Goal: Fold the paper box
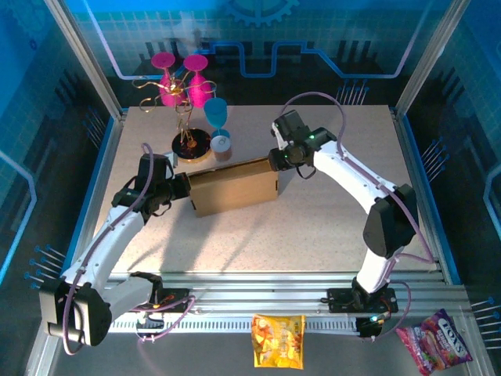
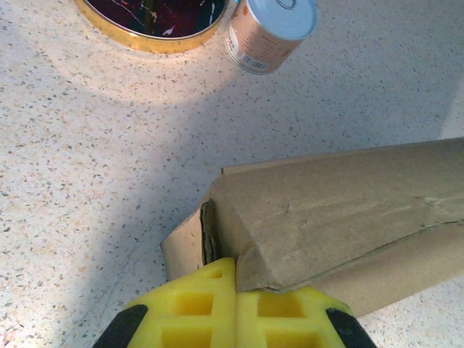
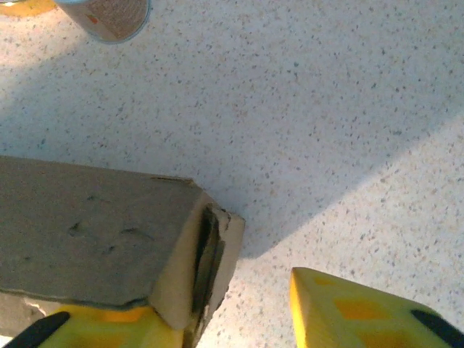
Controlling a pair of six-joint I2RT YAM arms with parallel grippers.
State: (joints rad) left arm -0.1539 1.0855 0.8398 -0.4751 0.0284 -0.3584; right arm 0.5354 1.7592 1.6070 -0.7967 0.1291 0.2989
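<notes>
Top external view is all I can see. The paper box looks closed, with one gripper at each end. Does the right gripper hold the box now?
Observer: No. The right wrist view shows the right gripper open. One finger is at the end of the paper box. The other finger stands apart from it, with bare table between.
Operator: And the left one, please?
Observer: The left gripper has its pads together, right against the box's left end corner. I cannot tell whether any cardboard is pinched.
Operator: Are the box ends flush?
Observer: Not quite. The right end shows a dark slit between the cardboard layers.
</notes>
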